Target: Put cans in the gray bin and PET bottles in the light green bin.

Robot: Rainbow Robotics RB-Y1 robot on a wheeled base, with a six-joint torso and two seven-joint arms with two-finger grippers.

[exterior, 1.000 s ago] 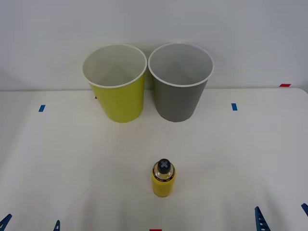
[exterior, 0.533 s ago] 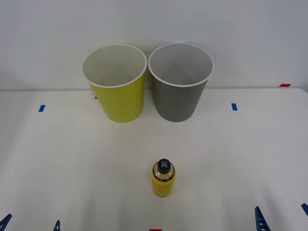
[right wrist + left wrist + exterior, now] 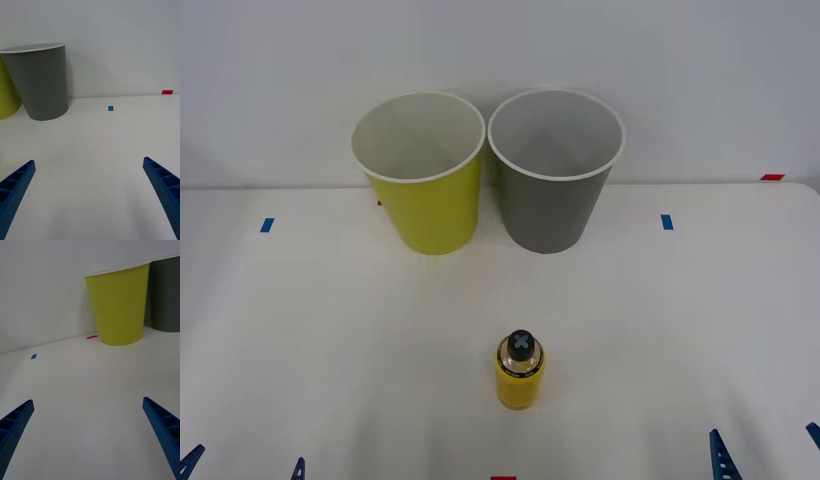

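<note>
A small PET bottle [image 3: 520, 371] with a yellow label and black cap stands upright on the white table, near its front middle. Behind it at the back, side by side, are the light green bin [image 3: 420, 175] on the left and the gray bin [image 3: 554, 172] on the right, both upright and with nothing visible inside. My left gripper [image 3: 245, 466] is open at the front left edge, and my right gripper [image 3: 765, 450] is open at the front right edge. Both are well apart from the bottle. The wrist views show the light green bin [image 3: 118, 307] and the gray bin [image 3: 41, 80] ahead of open fingers.
Small blue tape marks [image 3: 267, 225] [image 3: 666, 221] lie on the table [image 3: 330, 330] left and right of the bins. A red mark [image 3: 772, 177] sits at the far right edge and another [image 3: 503, 478] at the front edge. A plain wall stands close behind the bins.
</note>
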